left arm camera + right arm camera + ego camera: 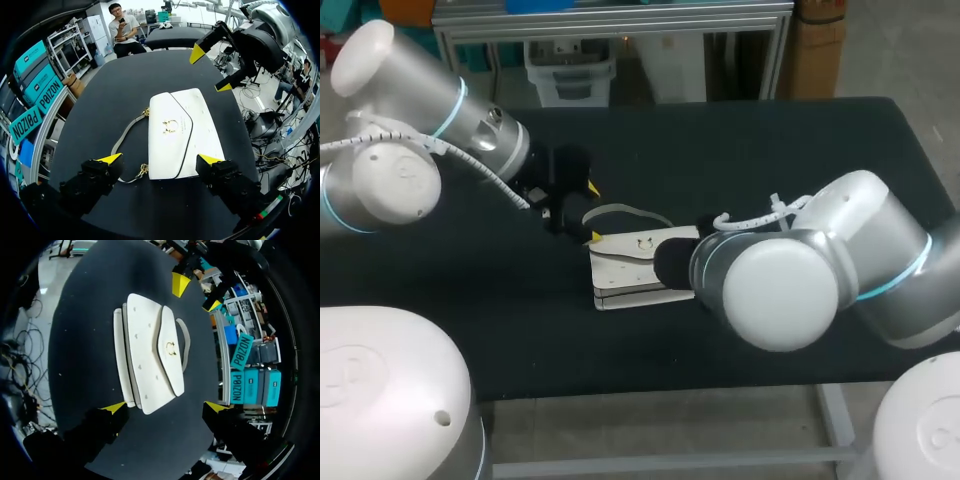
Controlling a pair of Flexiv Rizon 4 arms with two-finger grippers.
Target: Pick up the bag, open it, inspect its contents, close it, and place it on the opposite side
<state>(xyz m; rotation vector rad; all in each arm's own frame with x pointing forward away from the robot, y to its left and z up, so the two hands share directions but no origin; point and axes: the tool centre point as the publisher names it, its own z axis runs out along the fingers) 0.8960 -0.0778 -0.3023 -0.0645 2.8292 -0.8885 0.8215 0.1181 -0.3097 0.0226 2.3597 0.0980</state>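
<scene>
While the white leather flap handbag [635, 262] lies closed on the black worktop [770, 160], the left gripper [160, 159] and right gripper [166, 407] flank it, fingers spread, nothing seemingly begun.

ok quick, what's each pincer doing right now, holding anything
left pincer: open, holding nothing, at one end of the white bag.
right pincer: open, holding nothing, at the bag's other end.

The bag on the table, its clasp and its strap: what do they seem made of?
Bag: probably leather or imitation leather, white, smooth, with a soft sheen, holding a stiff flat shape.
Clasp: seemingly gold-coloured metal, small and shiny.
Strap: a flat greyish band, perhaps the same leather, with gold-coloured links at its ends.
</scene>
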